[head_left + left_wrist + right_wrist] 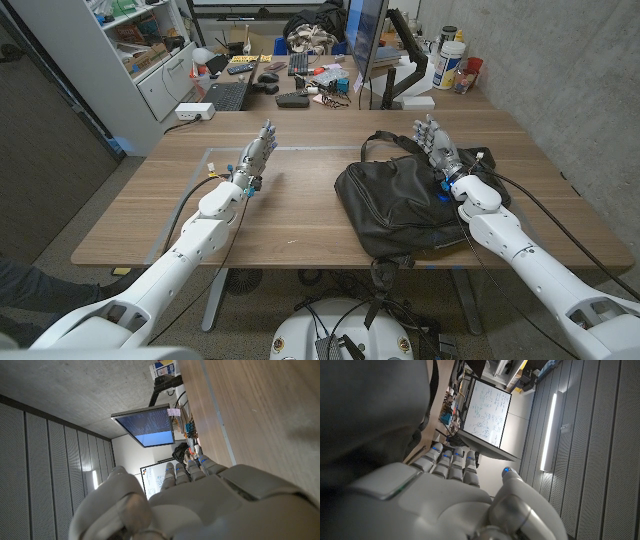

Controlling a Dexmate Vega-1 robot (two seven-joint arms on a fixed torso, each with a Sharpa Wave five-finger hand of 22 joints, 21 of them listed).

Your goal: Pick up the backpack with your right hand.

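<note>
A black backpack (400, 205) lies slumped on the right half of the wooden table (300, 215), its carry strap (388, 139) looping up at the far end. My right hand (437, 148) stands at the bag's far right side, over its edge, fingers straight and apart, holding nothing. In the right wrist view the same hand (445, 495) reaches along the dark fabric of the backpack (370, 415), which is close against it. My left hand (256, 156) hovers edge-on above the table's left middle, fingers straight, empty; the left wrist view has it (200, 500) beside bare table (260, 415).
Behind the table stands a cluttered desk with a monitor (368, 40), a keyboard (227, 95) and small items. A cable (555, 225) runs off my right wrist over the table's right side. A faint taped rectangle (215, 152) marks the left part.
</note>
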